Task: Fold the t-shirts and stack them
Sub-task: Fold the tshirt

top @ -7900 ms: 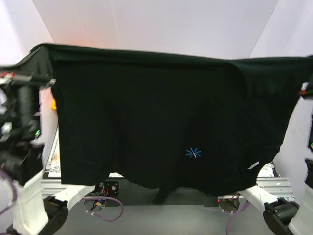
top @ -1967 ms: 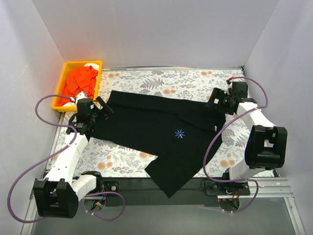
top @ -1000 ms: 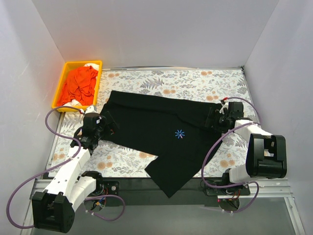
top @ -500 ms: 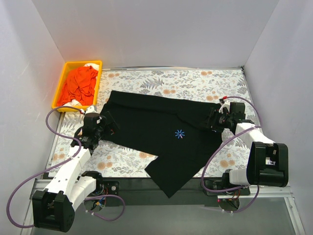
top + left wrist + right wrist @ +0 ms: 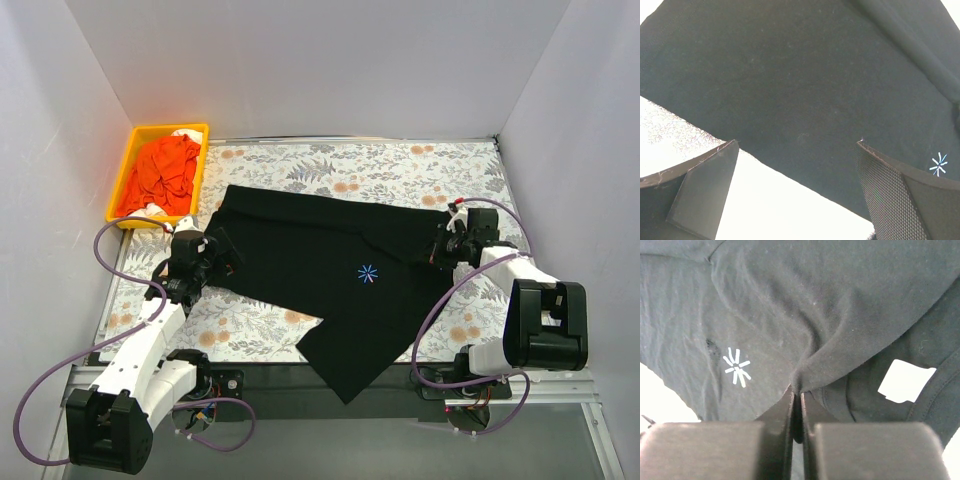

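While the black tee lies spread flat but skewed on the floral table, one corner hanging off the near edge, we count zero folds made. Right gripper is pinched on a ridge of its cloth beside the neck label. Left gripper gapes over the opposite edge, grasping nothing. Orange tee sits bunched in the yellow tray. Nothing stacked.
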You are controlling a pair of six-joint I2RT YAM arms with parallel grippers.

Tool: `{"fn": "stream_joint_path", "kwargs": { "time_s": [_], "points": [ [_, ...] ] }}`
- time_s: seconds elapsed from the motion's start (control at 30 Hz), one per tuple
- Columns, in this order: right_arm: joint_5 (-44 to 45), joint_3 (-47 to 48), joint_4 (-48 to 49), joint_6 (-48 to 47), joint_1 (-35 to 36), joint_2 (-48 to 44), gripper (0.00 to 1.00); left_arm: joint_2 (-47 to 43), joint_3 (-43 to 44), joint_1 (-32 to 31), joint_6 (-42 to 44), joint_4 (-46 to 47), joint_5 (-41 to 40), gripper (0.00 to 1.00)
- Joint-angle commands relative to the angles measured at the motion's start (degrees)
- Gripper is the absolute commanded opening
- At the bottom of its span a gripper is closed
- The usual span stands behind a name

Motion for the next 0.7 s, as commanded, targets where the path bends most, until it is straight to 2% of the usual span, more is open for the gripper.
{"fn": "stream_joint_path", "kwargs": {
  "time_s": [0.0, 0.1, 0.27, 0.47, 0.5, 0.6, 0.67],
  "points": [
    [-1.01, 5.43, -1.05, 3.66, 0.2, -1.49, 0.05, 0.15, -0.02, -0.21, 0.71, 0.7, -0.29, 0.92],
    [-0.49, 8.86, -2.03, 7.1, 0.11, -1.85, 0.04, 0.59, 0.24, -0.21, 0.71, 0.52, -0.29, 0.92],
    [1.01, 19.4, -4.31, 13.51, -0.24, 5.17, 0.06, 1.21, 1.3, -0.21, 0.62, 0.09, 0.06, 0.92],
    [2.94, 30.38, -4.32, 17.21, -0.24, 16.07, 0.22, 2.87, 3.5, -0.21, 0.53, -0.88, 1.11, 0.92],
    [3.29, 31.8, -4.32, 17.21, -0.24, 17.13, 0.29, 3.05, 3.84, -0.21, 0.36, -1.06, 1.46, 0.92],
    [4.7, 35.49, -4.49, 14.51, -0.24, 20.56, 0.43, 4.02, 4.64, -0.21, 0.01, -1.06, 2.17, 0.92],
    [6.01, 36.64, -4.67, 12.39, -0.24, 21.18, 0.47, 4.98, 5.16, -0.21, -0.43, -1.06, 2.61, 0.92]
  ]
}}
